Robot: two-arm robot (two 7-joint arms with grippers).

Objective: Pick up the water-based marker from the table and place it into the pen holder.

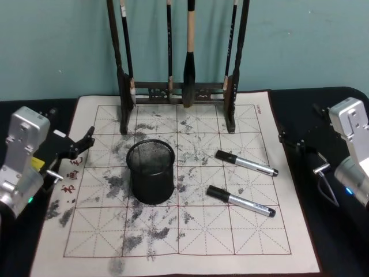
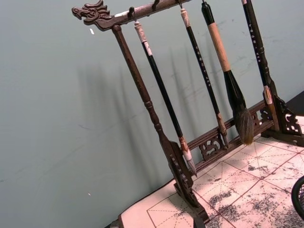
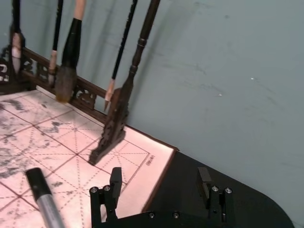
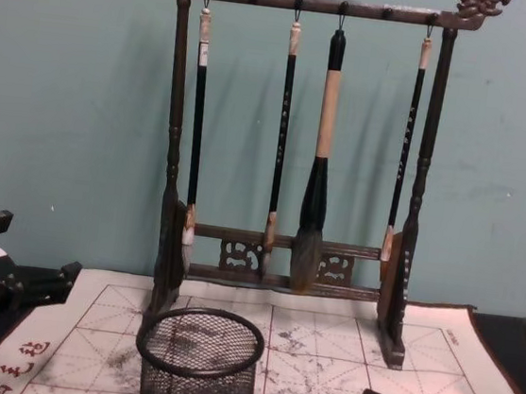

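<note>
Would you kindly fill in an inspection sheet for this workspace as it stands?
Surface: ink-stained white felt mat with red grid, on a dark table.
Job's things: near marker and far marker lie on the mat, right of the upright pen holder, which looks empty.
Clutter: brush rack with four hanging brushes at the mat's back.
Grippers: left gripper at the mat's left edge, right gripper beyond its right edge; both jaws open, empty.
Cables: thin loop by the right arm.
Surroundings: teal wall.
</note>
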